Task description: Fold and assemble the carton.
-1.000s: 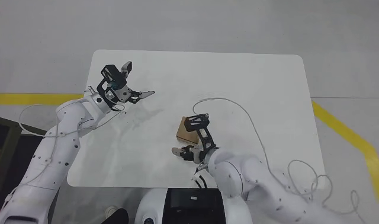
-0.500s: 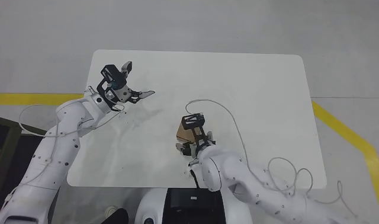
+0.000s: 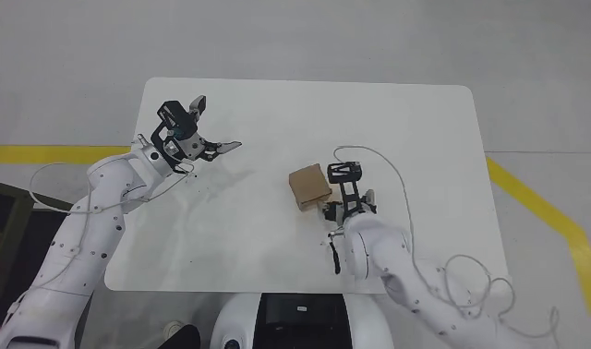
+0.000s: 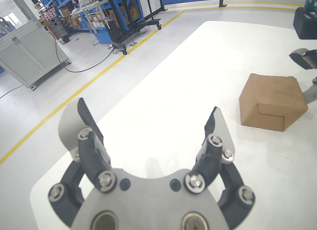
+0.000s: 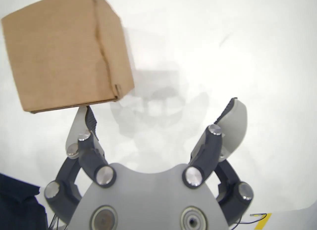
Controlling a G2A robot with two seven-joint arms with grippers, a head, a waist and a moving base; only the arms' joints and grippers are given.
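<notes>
A small brown carton (image 3: 309, 186) stands closed up as a box near the middle of the white table (image 3: 406, 127). It appears in the left wrist view (image 4: 272, 102) with a tucked flap on its side, and in the right wrist view (image 5: 66, 50). My right gripper (image 5: 161, 112) is open just beside the carton, one fingertip at its lower edge; in the top view it sits right of the box (image 3: 349, 210). My left gripper (image 3: 211, 127) is open and holds nothing, well away at the table's left; its wrist view shows the spread fingers (image 4: 148, 117).
A thin cable (image 3: 388, 178) loops from the right arm over the table. Yellow floor tape (image 3: 55, 152) runs past both sides of the table. Racks and a dark stand are in the room beyond the table's far edge (image 4: 118, 6).
My right arm swung from the near side of the carton round to its right side. The carton shifted a little to the right and back. The left arm stayed still.
</notes>
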